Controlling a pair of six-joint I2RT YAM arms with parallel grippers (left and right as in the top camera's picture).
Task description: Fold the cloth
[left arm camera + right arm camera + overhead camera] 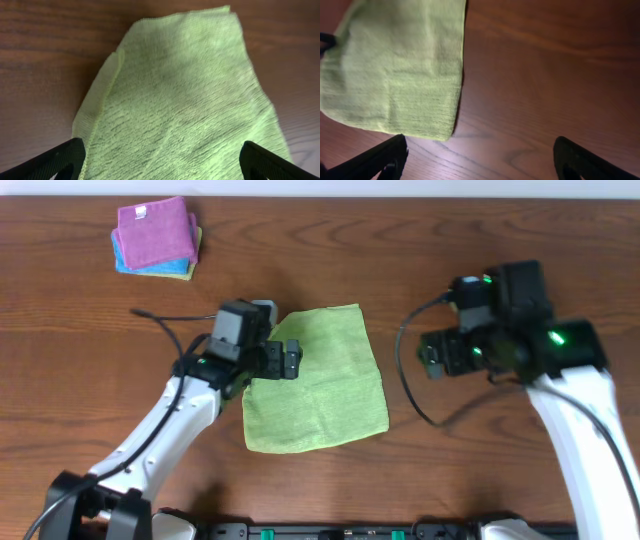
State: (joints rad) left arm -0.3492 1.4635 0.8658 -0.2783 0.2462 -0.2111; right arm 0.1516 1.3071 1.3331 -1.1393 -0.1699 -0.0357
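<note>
The lime-green cloth (pixel 318 380) lies flat on the wooden table near the middle, with a doubled left edge (pixel 100 95). My left gripper (pixel 291 360) hovers over its upper left part, open; in the left wrist view the cloth (pixel 185 100) fills the space between the wide-apart fingertips (pixel 60 160). My right gripper (pixel 432 356) stands open to the right of the cloth, apart from it. In the right wrist view the cloth (pixel 395 70) sits at the upper left and only bare wood lies between the fingers (pixel 585 160).
A stack of folded cloths, purple on top (pixel 155 235), sits at the far left corner. A black cable (pixel 165 315) trails across the table behind the left arm. The table's far edge (pixel 400 195) runs along the top.
</note>
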